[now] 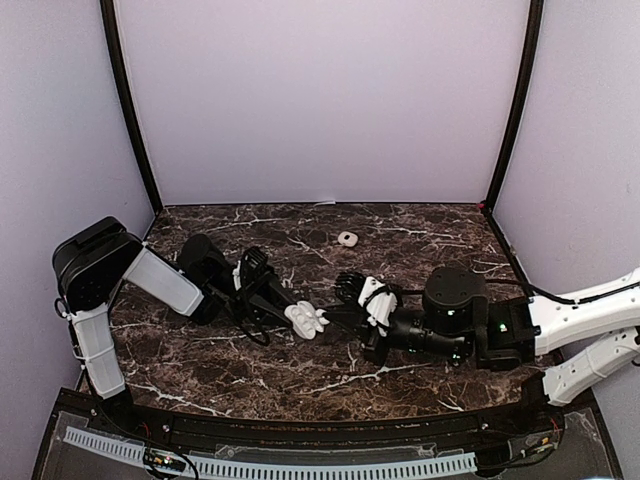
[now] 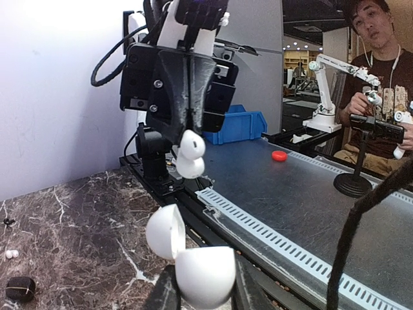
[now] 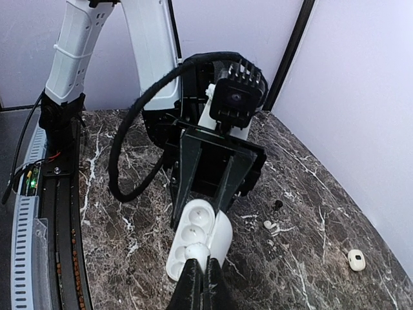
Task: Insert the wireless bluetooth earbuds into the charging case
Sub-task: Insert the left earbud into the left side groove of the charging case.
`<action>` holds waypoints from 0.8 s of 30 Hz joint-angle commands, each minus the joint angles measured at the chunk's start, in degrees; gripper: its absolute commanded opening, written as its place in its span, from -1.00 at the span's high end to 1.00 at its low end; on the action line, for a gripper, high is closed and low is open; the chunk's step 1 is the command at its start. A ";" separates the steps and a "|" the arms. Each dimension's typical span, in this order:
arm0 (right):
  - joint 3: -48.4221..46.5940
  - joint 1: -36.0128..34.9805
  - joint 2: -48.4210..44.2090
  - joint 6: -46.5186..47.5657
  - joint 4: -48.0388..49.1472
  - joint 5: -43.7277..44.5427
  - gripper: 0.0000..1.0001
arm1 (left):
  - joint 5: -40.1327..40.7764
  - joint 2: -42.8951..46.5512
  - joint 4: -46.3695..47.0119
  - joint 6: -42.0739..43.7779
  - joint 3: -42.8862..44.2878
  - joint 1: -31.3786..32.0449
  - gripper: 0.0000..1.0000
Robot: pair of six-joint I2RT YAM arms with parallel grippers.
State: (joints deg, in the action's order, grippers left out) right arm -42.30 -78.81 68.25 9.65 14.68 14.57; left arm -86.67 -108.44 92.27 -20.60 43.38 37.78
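The dark marble worktop [image 1: 300, 385] carries little, because the work is happening in the air above its middle. There the left arm [image 1: 160, 280] and right arm [image 1: 585, 315] reach in from their own sides and meet nose to nose. The left gripper [image 3: 203, 216] is clenched on the charging case [image 3: 197, 239]. It holds the case off the surface with the lid swung back and the wells facing the other arm, most likely to present a steady target. The right gripper [image 2: 187, 139] is pinched tight on one white earbud [image 2: 191, 155], which hangs just above the open case without touching it and looks lined up for a well. A second case [image 1: 347, 238] lies closed, well apart toward the far edge. Two loose earbuds [image 3: 270, 225] and a black earbud [image 3: 278, 205] wait on the marble near each other.
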 commanded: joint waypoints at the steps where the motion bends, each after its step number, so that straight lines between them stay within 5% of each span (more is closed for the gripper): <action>1: -4.97 0.04 3.42 2.11 -0.62 -0.59 1.00 | 3.94 -0.06 12.76 -0.75 -1.13 -0.07 1.00; 12: -7.46 0.05 6.54 3.43 -1.37 3.34 1.00 | 12.23 1.01 12.80 -2.55 -5.29 -0.06 1.00; 24: -9.28 0.04 11.57 4.46 -0.44 7.45 1.00 | 12.81 1.72 12.72 -3.25 -6.65 0.03 1.00</action>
State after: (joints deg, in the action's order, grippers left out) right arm -49.82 -78.81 78.35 13.45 12.53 19.66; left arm -74.04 -108.53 92.29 -23.40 37.45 37.78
